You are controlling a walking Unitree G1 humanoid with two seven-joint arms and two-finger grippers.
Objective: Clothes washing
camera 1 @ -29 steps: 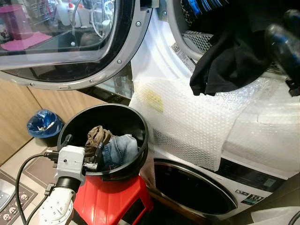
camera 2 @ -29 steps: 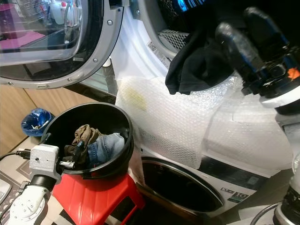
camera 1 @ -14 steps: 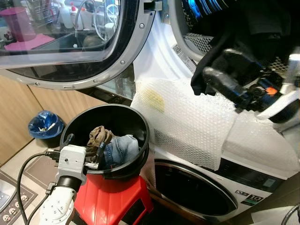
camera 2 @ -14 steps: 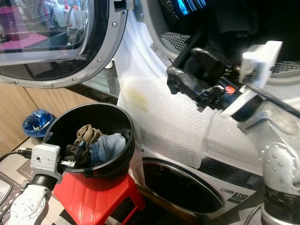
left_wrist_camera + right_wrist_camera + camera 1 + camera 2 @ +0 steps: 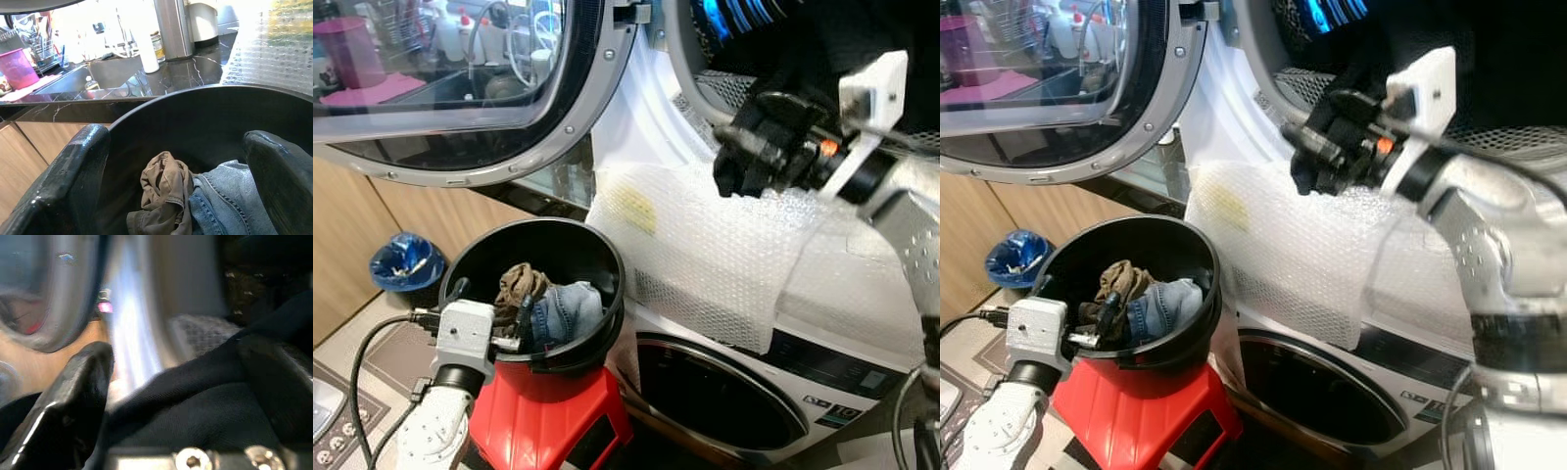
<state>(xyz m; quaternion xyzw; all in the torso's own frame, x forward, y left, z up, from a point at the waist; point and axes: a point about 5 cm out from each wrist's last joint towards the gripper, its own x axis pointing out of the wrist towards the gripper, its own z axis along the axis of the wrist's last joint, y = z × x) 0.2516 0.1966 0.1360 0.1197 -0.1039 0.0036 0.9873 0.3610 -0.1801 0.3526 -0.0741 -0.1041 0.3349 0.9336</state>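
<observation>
A black basin (image 5: 607, 264) stands on a red stool (image 5: 548, 421) and holds a brown cloth (image 5: 519, 284) and blue jeans (image 5: 570, 305). My left gripper (image 5: 489, 302) rests at the basin's near rim, open, its fingers (image 5: 73, 171) spread wide with the brown cloth and jeans just beyond them. My right gripper (image 5: 736, 162) is up at the lower lip of the upper machine's drum (image 5: 705, 83). It is open, and a black garment (image 5: 195, 416) lies between its fingers (image 5: 73, 401).
The round glass door (image 5: 460, 98) hangs open at the upper left. Bubble wrap (image 5: 705, 255) drapes over the front of the machine below the drum. A second dark porthole (image 5: 715, 392) sits lower down. A blue-lined bin (image 5: 403, 262) stands on the floor at the left.
My right arm has swung in from the right edge to the drum lip, and its gripper now covers the black garment that hung there. The left gripper has stayed at the basin.
</observation>
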